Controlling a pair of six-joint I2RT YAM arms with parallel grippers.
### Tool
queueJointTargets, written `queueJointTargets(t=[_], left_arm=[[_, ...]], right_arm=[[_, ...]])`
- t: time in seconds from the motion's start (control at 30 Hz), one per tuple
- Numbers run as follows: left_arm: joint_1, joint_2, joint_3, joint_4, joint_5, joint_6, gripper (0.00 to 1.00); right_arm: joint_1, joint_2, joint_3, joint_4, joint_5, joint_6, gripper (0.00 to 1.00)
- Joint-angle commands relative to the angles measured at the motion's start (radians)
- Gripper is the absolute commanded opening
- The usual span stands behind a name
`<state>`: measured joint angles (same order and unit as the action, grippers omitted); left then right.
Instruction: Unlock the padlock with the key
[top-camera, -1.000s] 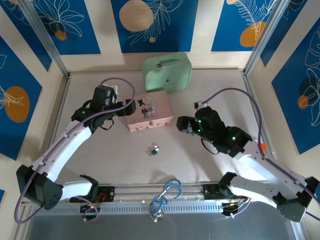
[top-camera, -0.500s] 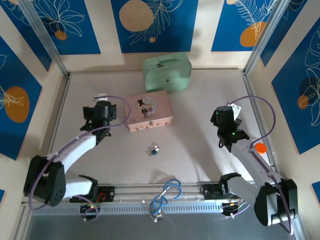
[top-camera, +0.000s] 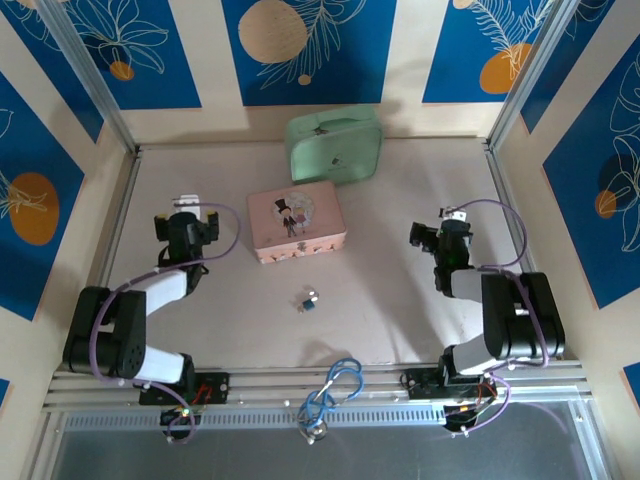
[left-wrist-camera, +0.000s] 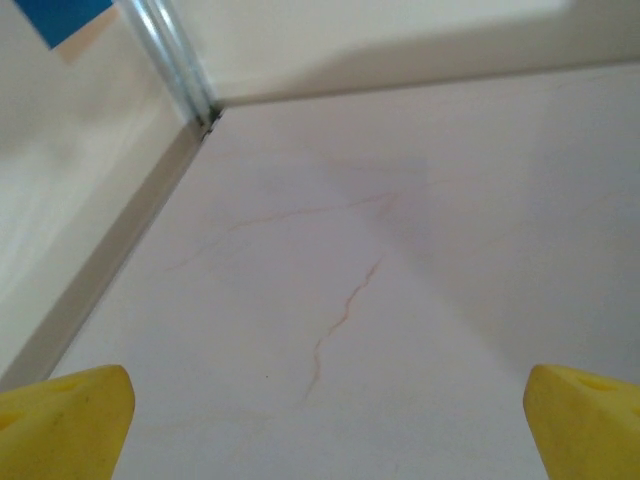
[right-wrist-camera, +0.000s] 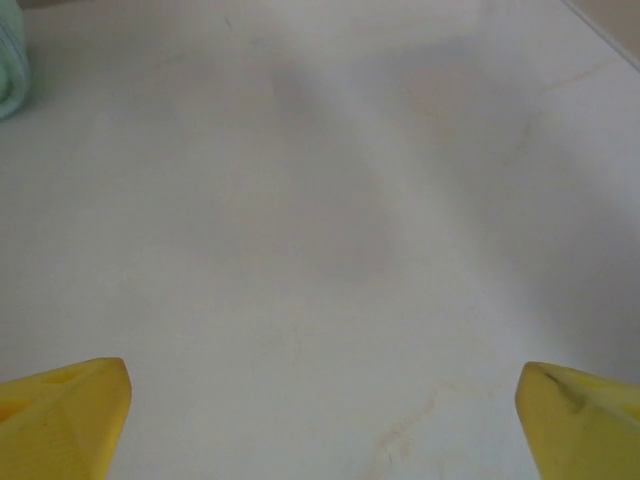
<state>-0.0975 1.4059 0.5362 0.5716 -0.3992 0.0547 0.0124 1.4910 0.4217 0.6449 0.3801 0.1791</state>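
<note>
Left wrist view: the left gripper (left-wrist-camera: 325, 425) holds its yellow jaws spread wide over the pale table (left-wrist-camera: 400, 250), gripping nothing; the right gripper (right-wrist-camera: 320, 415) likewise. The tiny blue-bodied metal padlock (top-camera: 309, 300) lies near the pink rectangular case (top-camera: 297, 225).

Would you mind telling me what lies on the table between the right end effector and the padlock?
Nothing: in the top view, the stretch of table between the right end effector and the padlock is bare.
</note>
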Motion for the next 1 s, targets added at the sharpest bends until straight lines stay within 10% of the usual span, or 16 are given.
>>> queueJointTargets(t=[0.0,0.17,0.77,0.9,0.97], left_arm=[[0.024,-0.015,0.078,-0.168,0.189,0.049,0.99],[0.042,0.027,-0.083,0.083,0.148,0.053,0.99],[0.049,0.003,-0.111,0.114,0.306,-0.057,1.0],[0.043,0.187,-0.19,0.483,0.326,-0.029,1.0],[0.047,0.147,-0.201,0.412,0.299,-0.052,1.0]], right_arm=[[0.005,0.033,-0.014,0.181,-0.2,-0.058,0.99],[0.001,0.032,-0.014,0.182,-0.205,-0.057,0.99],[0.001,0.031,-0.016,0.184,-0.205,-0.058,0.99],[0.001,0.031,-0.015,0.185,-0.205,-0.058,0.99],[0.0,0.031,-0.015,0.183,-0.207,-0.058,0.99]])
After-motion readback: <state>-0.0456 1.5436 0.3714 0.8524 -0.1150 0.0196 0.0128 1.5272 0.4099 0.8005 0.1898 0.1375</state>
